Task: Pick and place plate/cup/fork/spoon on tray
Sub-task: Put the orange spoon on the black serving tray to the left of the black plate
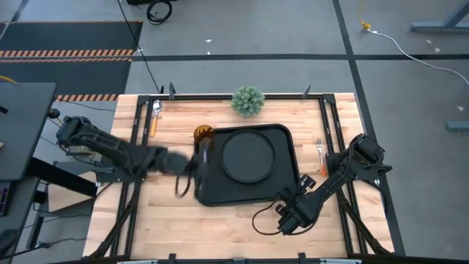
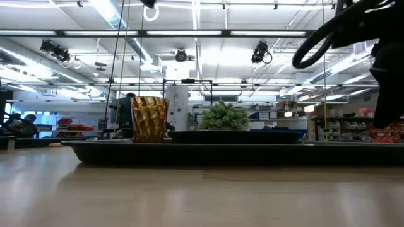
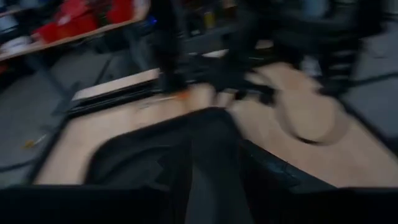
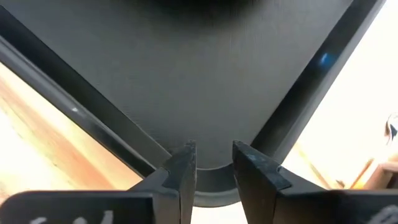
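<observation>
right gripper (image 4: 213, 163) at tray (image 1: 282, 183) corner, rim sits between its narrowly parted fingers, grip or not: can't tell. plate (image 1: 248, 157) on tray just ahead of it, cup (image 1: 203, 134) by far corner. left gripper (image 1: 184, 185) blurred, can't tell

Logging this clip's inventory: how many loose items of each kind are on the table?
Tray: 1
Plate: 1
Cup: 1
Fork: 1
Spoon: 1
Green plant ball: 1
Total: 6
</observation>
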Robot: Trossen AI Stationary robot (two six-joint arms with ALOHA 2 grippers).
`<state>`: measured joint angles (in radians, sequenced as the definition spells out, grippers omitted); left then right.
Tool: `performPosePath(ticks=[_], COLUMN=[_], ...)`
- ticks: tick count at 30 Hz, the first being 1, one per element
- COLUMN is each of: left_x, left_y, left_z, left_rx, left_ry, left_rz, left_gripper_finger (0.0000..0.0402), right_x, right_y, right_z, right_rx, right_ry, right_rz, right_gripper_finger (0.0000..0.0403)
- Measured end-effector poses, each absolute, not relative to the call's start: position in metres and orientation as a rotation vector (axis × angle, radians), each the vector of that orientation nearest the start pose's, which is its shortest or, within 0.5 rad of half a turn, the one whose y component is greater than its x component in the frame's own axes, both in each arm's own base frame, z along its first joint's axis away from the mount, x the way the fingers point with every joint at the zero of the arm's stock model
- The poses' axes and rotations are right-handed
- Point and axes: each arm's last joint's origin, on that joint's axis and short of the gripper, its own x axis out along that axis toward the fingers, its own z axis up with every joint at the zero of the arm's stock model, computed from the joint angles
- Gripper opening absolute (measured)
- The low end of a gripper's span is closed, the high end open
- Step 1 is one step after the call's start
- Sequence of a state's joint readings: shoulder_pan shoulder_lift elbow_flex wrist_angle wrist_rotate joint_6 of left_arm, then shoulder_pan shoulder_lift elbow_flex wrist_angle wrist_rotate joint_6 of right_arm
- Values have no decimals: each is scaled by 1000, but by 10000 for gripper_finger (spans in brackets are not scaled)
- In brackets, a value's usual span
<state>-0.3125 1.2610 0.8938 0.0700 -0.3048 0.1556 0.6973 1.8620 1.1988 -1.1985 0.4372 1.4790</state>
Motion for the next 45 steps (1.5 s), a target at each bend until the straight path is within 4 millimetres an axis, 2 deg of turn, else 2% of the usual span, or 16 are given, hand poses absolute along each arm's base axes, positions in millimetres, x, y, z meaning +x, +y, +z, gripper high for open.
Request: performPosePath(ticks=[6, 10, 15, 21, 26, 30, 35, 42, 45], left_x=[285, 282, 274, 274, 271, 274, 285, 303, 305], left_y=[-18, 21, 70, 127, 162, 178, 184, 176, 174], left_z=[347, 371, 367, 361, 351, 339, 327, 335, 341], left_rx=[232, 208, 166, 119, 103, 90, 62, 85, 94], left_ry=[274, 296, 351, 314, 313, 351, 350, 176, 125], left_rz=[146, 282, 462, 660, 761, 790, 774, 663, 659], left_gripper_finger=[133, 132, 121, 87, 57, 39, 26, 25, 23], right_x=[237, 234, 232, 231, 234, 234, 231, 218, 211], right_y=[177, 171, 165, 163, 156, 146, 135, 126, 129], right_z=[173, 190, 206, 209, 210, 215, 232, 249, 250], right_rx=[233, 257, 256, 228, 216, 204, 151, 169, 249], right_ry=[1248, 1181, 1049, 1107, 1151, 1181, 1137, 1087, 1059], right_rz=[-864, -869, -867, -817, -821, -829, -796, -748, -722], right_gripper_finger=[113, 112, 110, 110, 108, 107, 106, 105, 104])
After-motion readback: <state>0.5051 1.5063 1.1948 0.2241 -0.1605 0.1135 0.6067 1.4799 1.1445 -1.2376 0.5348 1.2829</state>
